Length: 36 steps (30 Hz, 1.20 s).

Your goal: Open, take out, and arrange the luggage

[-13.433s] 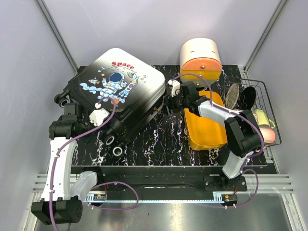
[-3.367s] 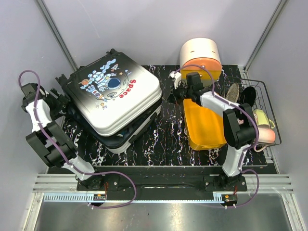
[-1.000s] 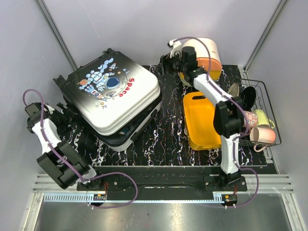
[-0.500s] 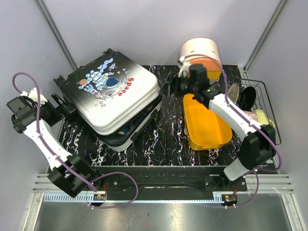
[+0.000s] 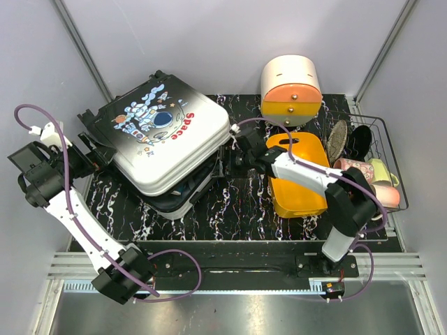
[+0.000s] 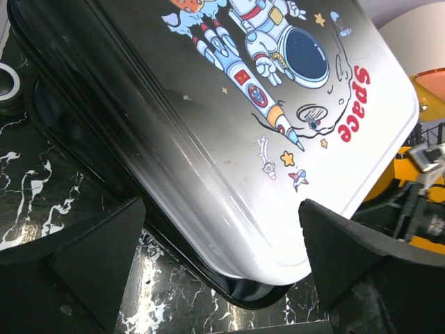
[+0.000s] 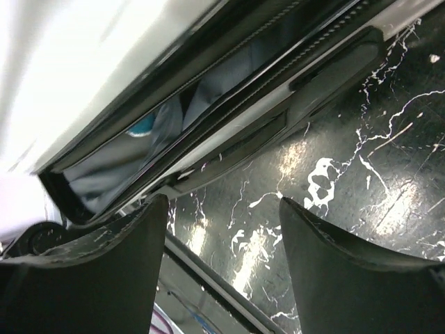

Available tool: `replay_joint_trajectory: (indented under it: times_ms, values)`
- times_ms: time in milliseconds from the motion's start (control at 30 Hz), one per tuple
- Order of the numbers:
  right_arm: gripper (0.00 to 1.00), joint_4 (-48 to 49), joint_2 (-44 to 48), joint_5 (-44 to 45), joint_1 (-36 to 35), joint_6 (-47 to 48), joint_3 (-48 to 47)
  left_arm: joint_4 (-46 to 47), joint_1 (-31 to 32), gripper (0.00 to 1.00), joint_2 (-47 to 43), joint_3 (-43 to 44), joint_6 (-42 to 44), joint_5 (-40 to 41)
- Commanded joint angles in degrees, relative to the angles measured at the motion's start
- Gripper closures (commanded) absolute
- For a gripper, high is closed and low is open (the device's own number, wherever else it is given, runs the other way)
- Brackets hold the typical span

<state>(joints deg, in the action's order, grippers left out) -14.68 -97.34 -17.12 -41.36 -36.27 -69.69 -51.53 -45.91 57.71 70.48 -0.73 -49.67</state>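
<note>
Jaws on the left gripper [image 6: 221, 209] and right gripper [image 7: 222, 203] gape wide, empty. The luggage [image 5: 167, 139] lies at the worktop's [image 5: 244, 202] far-left corner, lid ajar. Opening is in hand, and next the lid likely needs swinging fully back.

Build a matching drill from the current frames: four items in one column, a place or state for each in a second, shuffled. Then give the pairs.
Items
1. black-to-white hard-shell suitcase with astronaut print
2. flat orange plastic tray
3. white-and-orange rounded drawer box
4. black wire basket

Place or state
a. at the back, behind the tray
b. at the right edge, holding mugs
c. lid ajar, not laid open
d. lying flat between suitcase and basket

Pairs: 1-c, 2-d, 3-a, 4-b
</note>
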Motion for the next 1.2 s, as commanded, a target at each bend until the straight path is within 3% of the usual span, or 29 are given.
replay_joint_trajectory:
  times_ms: [0,67,267,367,500,800,933,1033,1067,1100,1167]
  values:
    - [0.30,3.77,-3.90,3.41,-0.65,-4.51,-2.03,3.80,-0.06,0.01,-0.93,-0.61,-2.52,-2.19]
    - [0.40,4.66,-5.66,3.15,-0.65,-5.65,-2.12,3.80,-0.14,0.01,-1.20,-0.34,-2.69,-2.10]
    - [0.48,5.27,-9.09,6.04,-0.74,-6.01,-2.11,4.06,-0.14,0.01,-0.15,-0.43,-3.31,-2.01]
    - [0.65,5.01,-9.88,8.41,0.14,-4.43,-3.52,4.15,-0.06,0.01,0.21,-1.04,-3.75,-2.62]
    - [1.00,3.61,-11.29,9.57,3.83,-2.23,-5.98,5.12,-0.14,0.01,-0.14,-2.10,-4.10,-2.28]
    - [1.00,0.44,-13.05,14.83,13.14,6.91,-13.36,8.19,-0.06,0.03,1.43,-3.15,-6.73,-3.85]
    - [1.00,0.44,-15.68,16.42,16.75,11.13,-21.42,9.69,1.26,0.05,2.58,-3.77,-7.97,-4.21]
    - [1.00,-1.39,-17.09,12.13,17.54,12.63,-24.70,9.78,2.14,0.05,2.58,-4.12,-7.71,-3.33]
    - [0.98,-1.58,-15.79,8.55,17.28,11.06,-23.92,9.78,2.31,0.05,2.49,-4.12,-7.62,-3.24]
    - [0.82,-1.32,-14.38,7.29,16.85,9.57,-22.26,9.78,2.40,0.05,2.32,-4.12,-7.62,-3.07]
    - [0.69,1.04,-9.83,4.40,14.66,6.32,-15.15,10.13,2.49,0.05,2.23,-4.47,-7.88,-3.06]
